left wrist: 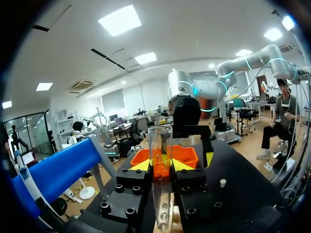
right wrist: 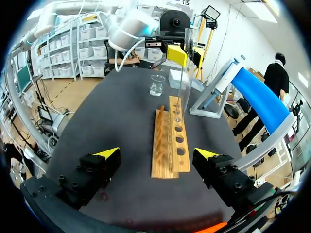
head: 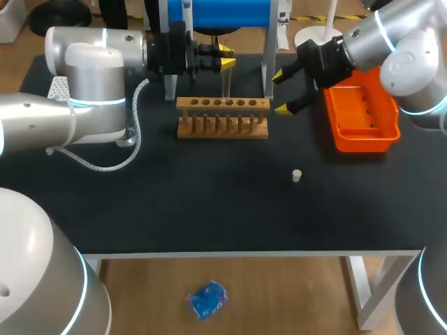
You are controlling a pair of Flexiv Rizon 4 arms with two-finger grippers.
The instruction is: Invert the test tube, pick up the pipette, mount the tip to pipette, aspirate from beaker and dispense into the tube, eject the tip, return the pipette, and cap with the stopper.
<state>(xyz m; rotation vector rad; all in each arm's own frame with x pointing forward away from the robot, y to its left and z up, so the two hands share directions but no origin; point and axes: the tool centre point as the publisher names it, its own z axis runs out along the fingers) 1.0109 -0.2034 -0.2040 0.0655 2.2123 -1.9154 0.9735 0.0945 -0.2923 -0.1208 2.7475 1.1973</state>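
Rack (head: pixel 222 118) mid-table, test tube (left wrist: pixel 159 141) above it, tray (head: pixel 363 143) to its right, stopper (head: pixel 296 175) in front, stand (head: pixel 267 56) behind

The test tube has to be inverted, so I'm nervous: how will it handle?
Probably fragile: the test tube looks like thin clear glass. Likely slippery: the left tool pinches its smooth round wall from two sides. Set down loose, it would probably roll.

My left arm (head: pixel 91 84) hides most of the beaker (head: pixel 126 142); the blue stand (head: pixel 220 12) is cut off at the head view's top edge; the test tube (head: pixel 226 82) is barely traceable from overhead.
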